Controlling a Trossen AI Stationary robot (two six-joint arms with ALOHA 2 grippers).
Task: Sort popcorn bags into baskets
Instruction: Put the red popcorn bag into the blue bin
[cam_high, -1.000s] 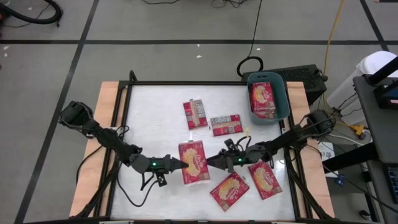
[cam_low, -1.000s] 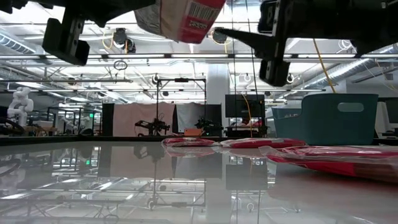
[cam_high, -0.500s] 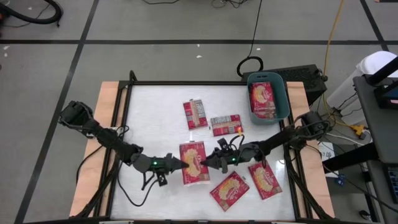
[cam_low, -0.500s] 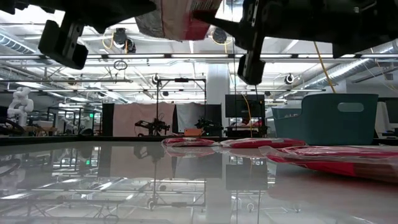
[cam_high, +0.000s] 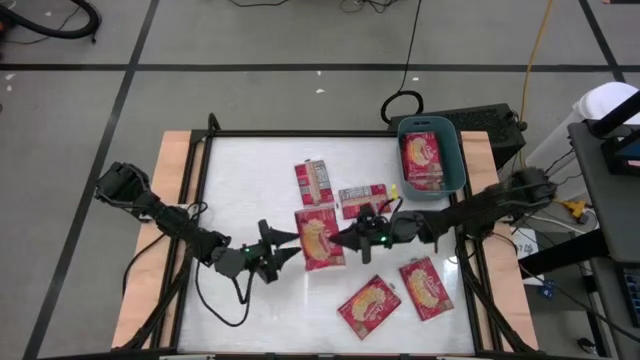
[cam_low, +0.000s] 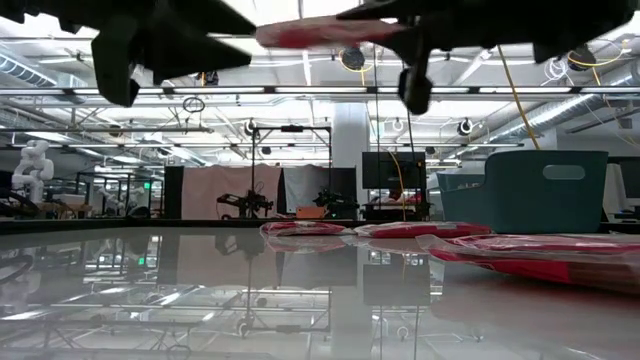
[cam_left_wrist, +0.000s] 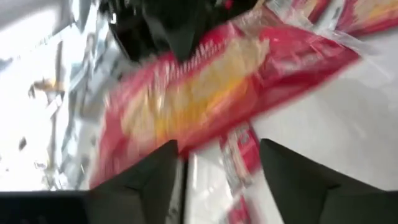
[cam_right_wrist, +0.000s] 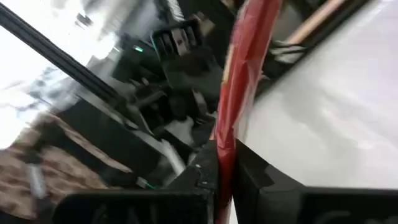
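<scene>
A red popcorn bag (cam_high: 320, 238) with its yellow picture face up hangs level over the middle of the table; the low view shows it edge-on (cam_low: 320, 35). My right gripper (cam_high: 346, 238) is shut on it from the right. My left gripper (cam_high: 290, 250) stands open just left of the bag's left edge; its spread fingers (cam_left_wrist: 143, 177) have nothing between them. The teal basket (cam_high: 455, 160) stands at the far right with bags (cam_high: 422, 160) lying in it. Several more bags lie flat on the table (cam_high: 369, 305). My right gripper pinches the bag's right edge (cam_right_wrist: 231, 134) between its two fingers. The fingers come in level from the table's right. The bag is lifted clear of the table, flat and about level, and sticks out from the fingers toward the left arm.
Two bags (cam_high: 314, 182) (cam_high: 363, 200) lie label side up just beyond the held bag, and two more (cam_high: 426, 287) lie near the front right. A black frame (cam_high: 205, 190) runs around the tabletop. Bare white table lies at the left (cam_high: 240, 180).
My right gripper has shut on the bag's right edge. My left gripper has opened, let go and shifted a little toward the far edge. The bag, earlier tilted in the left gripper, now hangs level and sits slightly farther toward the far edge.
</scene>
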